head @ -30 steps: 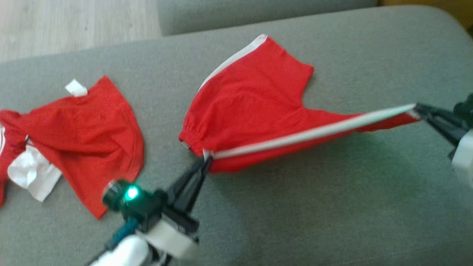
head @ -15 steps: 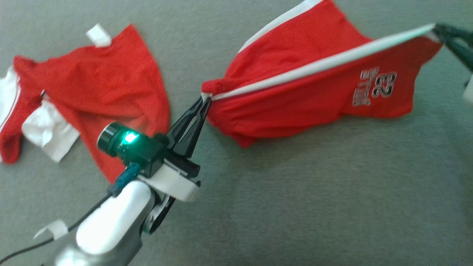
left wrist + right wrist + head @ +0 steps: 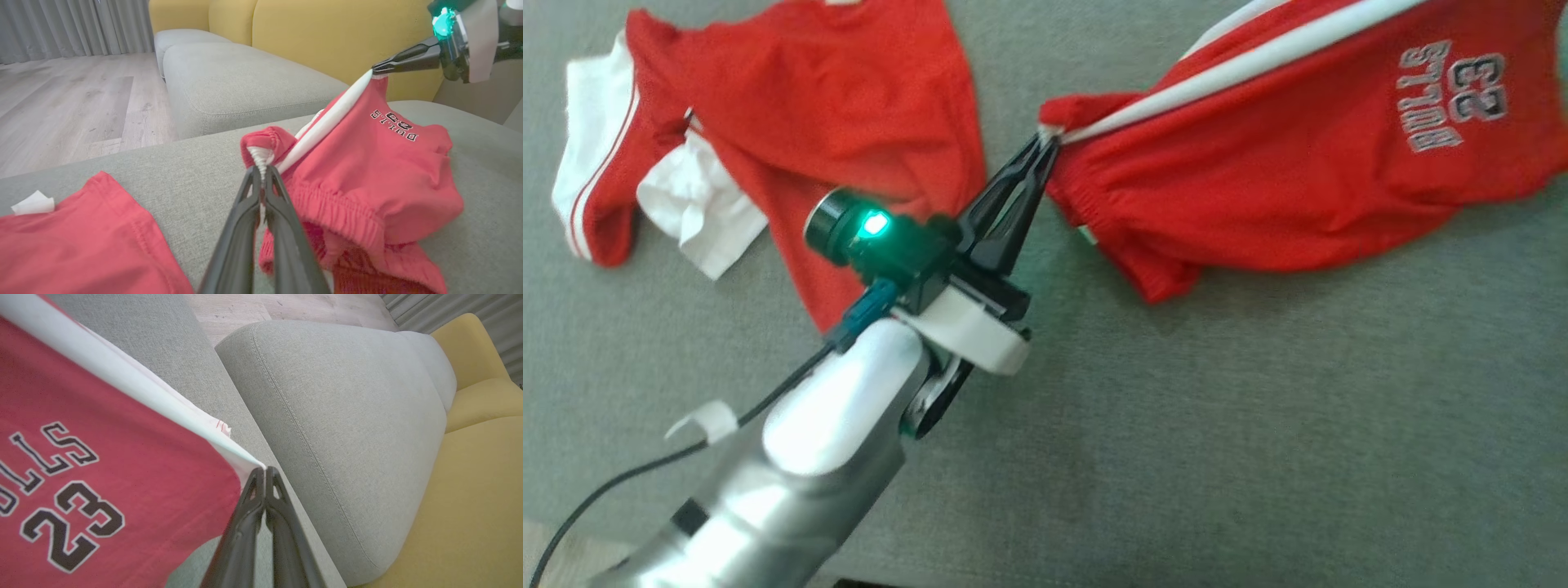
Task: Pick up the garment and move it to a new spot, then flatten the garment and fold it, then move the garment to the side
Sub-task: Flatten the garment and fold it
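While both jaws pinch stripe (image 3: 1258, 61) ends, shorts (image 3: 1307, 188) drape onto open cushion (image 3: 1258, 425) (shirt (image 3: 849, 98) lies left).

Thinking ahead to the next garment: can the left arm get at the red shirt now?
Probably not: the shirt lies close beside the left tool, nothing between, but that tool is shut on the shorts.

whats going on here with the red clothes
The robot has red shorts stretched between both hands: the left hand pinches the waistband end, the right hand the far end of the white stripe. Their lower part sags onto the grey cushion. Another red garment lies to the left.
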`<state>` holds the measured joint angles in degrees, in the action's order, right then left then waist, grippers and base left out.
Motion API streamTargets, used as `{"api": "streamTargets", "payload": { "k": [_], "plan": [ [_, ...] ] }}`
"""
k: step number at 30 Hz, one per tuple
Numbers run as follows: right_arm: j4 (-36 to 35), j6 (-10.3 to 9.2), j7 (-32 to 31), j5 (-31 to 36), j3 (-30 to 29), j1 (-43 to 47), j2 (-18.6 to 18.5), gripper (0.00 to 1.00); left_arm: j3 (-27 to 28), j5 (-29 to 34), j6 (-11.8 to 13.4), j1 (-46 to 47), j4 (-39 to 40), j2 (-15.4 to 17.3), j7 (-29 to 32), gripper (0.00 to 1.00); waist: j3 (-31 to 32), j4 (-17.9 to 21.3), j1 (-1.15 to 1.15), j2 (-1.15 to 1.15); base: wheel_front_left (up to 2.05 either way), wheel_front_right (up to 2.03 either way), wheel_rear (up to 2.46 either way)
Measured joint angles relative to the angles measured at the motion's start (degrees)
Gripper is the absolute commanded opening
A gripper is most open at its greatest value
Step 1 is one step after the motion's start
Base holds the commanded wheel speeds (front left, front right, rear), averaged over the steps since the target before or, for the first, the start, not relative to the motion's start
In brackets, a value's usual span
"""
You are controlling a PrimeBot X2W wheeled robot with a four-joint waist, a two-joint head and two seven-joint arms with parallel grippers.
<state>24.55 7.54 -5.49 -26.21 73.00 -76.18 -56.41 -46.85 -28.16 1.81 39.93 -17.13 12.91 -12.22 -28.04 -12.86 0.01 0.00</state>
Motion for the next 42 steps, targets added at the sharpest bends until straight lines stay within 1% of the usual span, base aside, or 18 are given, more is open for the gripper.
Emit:
{"api": "streamTargets", "payload": {
  "k": [8, 10, 11, 12, 13, 14, 15, 16, 19, 22, 24, 27, 31, 33, 35, 39, 42],
  "plan": [
    [2.08, 0.00, 0.25, 1.19, 0.76, -2.98, 0.73, 0.00, -1.15, 0.58, -1.83, 3.60, -4.19, -3.07, -0.98, 0.00, -3.70, -3.23, 0.00, 0.00, 0.00, 0.00, 0.00],
    [2.30, 0.00, 0.18, 1.48, 0.77, -2.98, 1.13, 0.00, -1.24, 0.58, -1.86, 3.95, -5.25, -3.47, -1.05, 0.00, -4.14, -3.75, 0.00, 0.00, 0.00, 0.00, 0.00],
    [2.32, 0.00, 0.19, 1.52, 0.77, -2.98, 1.38, 0.24, -1.25, 0.59, -1.90, 4.18, -5.79, -3.61, -1.13, 0.00, -4.29, -3.93, 0.00, 0.00, 0.00, 0.00, 0.00],
    [2.41, 0.00, 0.27, 1.52, 0.77, -2.98, 1.61, 1.00, -1.25, 0.62, -1.96, 4.48, -6.35, -3.79, -1.38, 0.00, -4.43, -4.05, -0.01, 0.00, 0.00, 0.00, 0.00],
    [2.70, 0.00, 0.30, 1.60, 0.77, -2.98, 1.71, 1.00, -1.22, 0.69, -2.27, 4.70, -6.78, -4.01, -1.51, 0.00, -4.55, -4.15, -0.01, 0.00, 0.00, 0.00, 0.00],
    [3.04, 0.00, 0.45, 1.78, 0.77, -2.98, 1.76, 1.00, -1.20, 0.69, -2.33, 4.82, -7.21, -4.25, -1.52, 0.36, -4.61, -4.18, 0.00, 0.00, 0.00, 0.00, 0.00],
    [3.34, 0.00, 0.47, 2.23, 0.78, -2.96, 1.77, 1.00, -1.20, 0.68, -2.33, 4.88, -7.75, -4.45, -1.53, 0.82, -4.58, -4.15, 0.00, 0.00, 0.00, 0.00, 0.00],
    [3.72, 0.00, 0.92, 2.53, 0.78, -2.95, 1.80, 1.00, -1.19, 0.68, -2.32, 4.88, -8.16, -4.60, -1.54, 1.00, -4.50, -4.08, 0.00, 0.00, 0.00, 0.00, 0.00],
    [4.72, 0.00, 1.81, 2.21, 0.78, -2.96, 1.99, 1.00, -1.07, 0.68, -2.30, 4.88, -8.75, -4.64, -1.56, 1.00, -4.21, -3.75, -0.01, 0.00, 0.00, 0.00, 0.00],
    [7.43, 0.00, 4.02, -0.32, 0.75, -2.96, 3.19, 1.00, -0.38, 0.69, -1.72, 4.88, -9.43, -4.46, -1.90, 1.00, -3.34, -2.96, -0.01, 0.00, 0.00, 0.00, 0.00],
    [8.83, 0.00, 6.81, -3.01, 0.11, -2.91, 4.47, 1.00, 0.80, 0.69, -1.15, 4.87, -9.54, -4.21, -2.05, 1.00, -2.35, -2.32, -0.01, 0.00, 0.00, 0.00, 0.00],
    [11.26, 0.00, 12.16, -4.63, -2.90, -2.63, 6.93, 1.00, 2.74, 0.57, 0.10, 4.56, -9.40, -3.32, -2.08, 1.00, -0.42, -1.25, -0.01, 0.00, 0.00, 0.00, 0.00],
    [16.66, 0.00, 17.02, -7.22, -9.28, 1.04, 10.73, 1.00, 6.43, 0.35, 1.75, 2.93, -7.62, -1.67, -2.33, 1.00, 2.90, 0.53, -0.02, 0.00, 0.00, 0.00, 0.00],
    [18.70, 0.00, 18.37, -8.32, -12.79, 3.75, 12.88, 1.00, 8.24, -0.08, 2.10, 1.42, -5.64, -0.90, -2.42, 1.00, 4.73, 1.56, -0.02, 0.00, 0.00, 0.00, 0.00],
    [19.81, 0.00, 19.29, -9.02, -16.77, 6.21, 15.36, 1.00, 11.22, -0.16, 3.45, -0.63, -3.07, -0.67, -2.42, 1.00, 6.53, 2.70, -0.02, 0.00, 0.00, 0.00, 0.00],
    [19.80, 0.00, 19.82, -9.13, -26.09, 10.50, 20.59, 1.00, 16.38, -0.13, 3.81, -5.31, 2.13, -0.53, -2.48, 1.00, 10.03, 5.13, -0.02, 0.00, 0.00, 0.00, 0.00],
    [16.84, 0.00, 19.91, -8.93, -35.20, 15.83, 24.61, 1.00, 20.42, -0.08, 3.79, -9.46, 5.09, -0.88, -2.48, 1.00, 12.43, 6.96, -0.03, 0.00, 0.00, 0.00, 0.00]
  ]
}}
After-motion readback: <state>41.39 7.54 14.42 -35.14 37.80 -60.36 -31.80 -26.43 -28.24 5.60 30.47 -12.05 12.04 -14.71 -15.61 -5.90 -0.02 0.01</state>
